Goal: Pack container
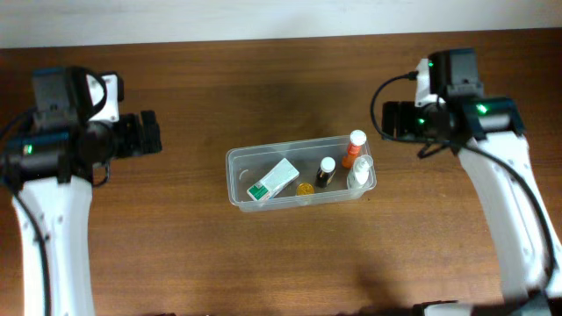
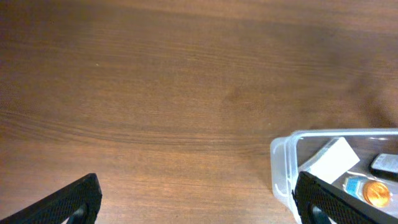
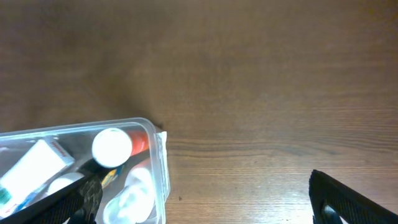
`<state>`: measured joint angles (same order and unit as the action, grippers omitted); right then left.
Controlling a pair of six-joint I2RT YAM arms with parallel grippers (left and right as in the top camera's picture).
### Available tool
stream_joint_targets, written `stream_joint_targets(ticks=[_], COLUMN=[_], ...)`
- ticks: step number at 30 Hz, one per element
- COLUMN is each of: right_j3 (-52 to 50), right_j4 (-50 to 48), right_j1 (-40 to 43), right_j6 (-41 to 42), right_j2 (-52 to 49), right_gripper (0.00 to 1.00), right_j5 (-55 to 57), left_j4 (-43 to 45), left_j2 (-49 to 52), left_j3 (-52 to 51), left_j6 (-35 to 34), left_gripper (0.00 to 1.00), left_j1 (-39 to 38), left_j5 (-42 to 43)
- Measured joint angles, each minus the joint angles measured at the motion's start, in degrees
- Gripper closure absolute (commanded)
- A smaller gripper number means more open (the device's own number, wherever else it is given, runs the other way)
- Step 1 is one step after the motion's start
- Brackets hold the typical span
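Observation:
The clear plastic container (image 1: pixel 235 175) sits at the table's middle. It holds a white and green box (image 1: pixel 272 182), a dark bottle with a white cap (image 1: pixel 326 171), an orange bottle with a white cap (image 1: pixel 355 147), a white bottle (image 1: pixel 359 173) and a small orange lid (image 1: pixel 305 188). My left gripper (image 1: pixel 151 133) is open and empty, left of the container. My right gripper (image 1: pixel 386 120) is open and empty, up and right of it. The container's left end shows in the left wrist view (image 2: pixel 281 163), its right end in the right wrist view (image 3: pixel 160 163).
Bare brown wooden table (image 1: pixel 281 263) lies all around the container. A pale wall runs along the table's far edge (image 1: pixel 263 37).

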<state>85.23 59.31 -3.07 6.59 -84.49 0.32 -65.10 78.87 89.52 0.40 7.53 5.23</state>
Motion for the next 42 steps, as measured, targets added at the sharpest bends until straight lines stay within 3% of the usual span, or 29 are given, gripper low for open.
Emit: stream_joint_targets(ticks=[4,9,13,17,23,42], right_j3=[-5.4,-20.48,-30.75,-37.53,-39.74,-39.78], right_j4=[-3.06,-10.62,-13.94,-13.42,-9.6,-8.52], right_j1=[-0.04,-1.29,-1.92,-1.97,-1.97,-1.97], right_j6=[0.68,0.83,0.94,0.96,0.94,0.96], right_j2=[11.54,31.19,43.39,50.14,51.69,50.88], right_gripper=[0.01,0.02,0.02,0.02,0.02,0.02], right_j5=[1.44,4.63,5.75,6.16,6.34,6.34], left_j4=[4.74,11.87,12.9,8.98,-0.7,-0.92], left_j2=[-13.03,-35.98,-49.51,-56.28,-58.62,-58.62], left_j3=[-7.96,-25.4,-36.3,-41.7,-42.16,-42.18], left_j6=[0.9,2.36,2.82,3.04,3.06,3.06], left_gripper=[0.01,0.01,0.0,0.01,0.0,0.0], left_j1=[0.0,0.0,0.0,0.0,0.0,0.0], left_j5=[0.2,0.2,0.39,0.42,0.42,0.42])
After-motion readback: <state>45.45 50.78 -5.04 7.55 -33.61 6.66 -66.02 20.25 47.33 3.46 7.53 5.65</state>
